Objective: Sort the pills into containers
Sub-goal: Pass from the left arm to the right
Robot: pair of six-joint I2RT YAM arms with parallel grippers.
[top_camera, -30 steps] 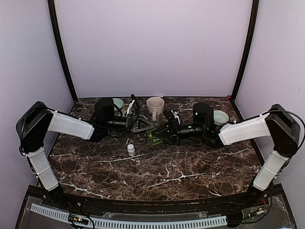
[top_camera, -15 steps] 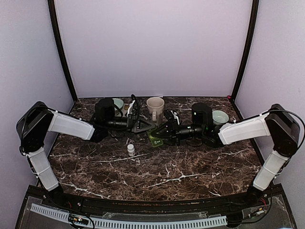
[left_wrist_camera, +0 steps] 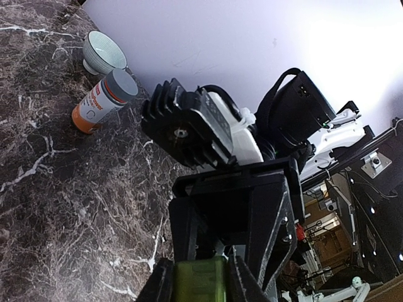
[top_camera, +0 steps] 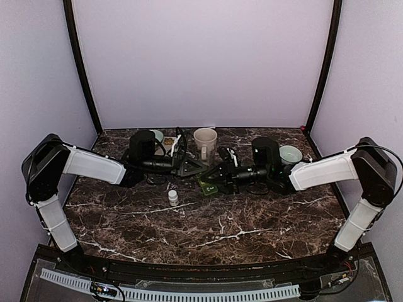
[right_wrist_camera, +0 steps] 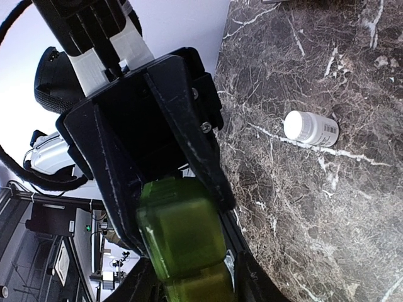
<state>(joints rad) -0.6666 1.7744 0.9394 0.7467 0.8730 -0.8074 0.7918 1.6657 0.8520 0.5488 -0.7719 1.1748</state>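
Pill box (right_wrist_camera: 182,233) translucent green plastic, rectangular; table (right_wrist_camera: 315,207) dark veined marble.

Dark marble-pattern table (top_camera: 208,226) carries: white pill bottle (top_camera: 172,198) near centre; cream mug (top_camera: 205,139) at rear; pale green bowl (top_camera: 291,153) at right rear, orange-labelled bottle (left_wrist_camera: 101,100) just beside it.

Table (top_camera: 220,220): glossy dark marble, white-veined. Box (right_wrist_camera: 182,233): smooth translucent green plastic. Bottle (right_wrist_camera: 312,128) near Box: matt white plastic, printed label. Mug (top_camera: 205,139) behind Box: glossy cream ceramic.
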